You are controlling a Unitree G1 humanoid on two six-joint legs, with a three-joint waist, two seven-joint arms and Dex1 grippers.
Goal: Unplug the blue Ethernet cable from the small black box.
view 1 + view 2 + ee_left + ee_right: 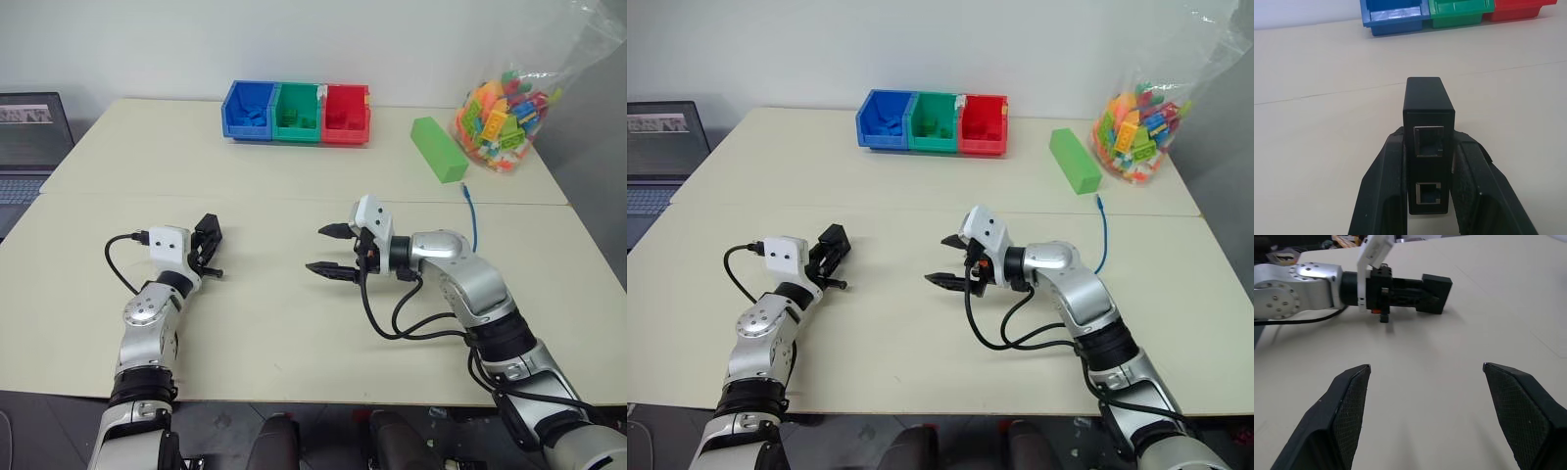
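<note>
Judging by looks, a light, rigid thing: the small matte-black rectangular box, clenched between the left gripper jaws over the surface's near left part, with smooth flat sides that suit a side pinch and may slip if squeezed loosely. Lying loose toward the right edge, well apart from the box, the thin bright-blue Ethernet cable: limp, best taken at its stiff plug end, though whether the near end carries a plug cannot be made out. Right gripper released, jaws spread wide and empty near the surface's middle. Showing two empty ports on the box's face, the left wrist view; placing cable and box apart, the head views.
</note>
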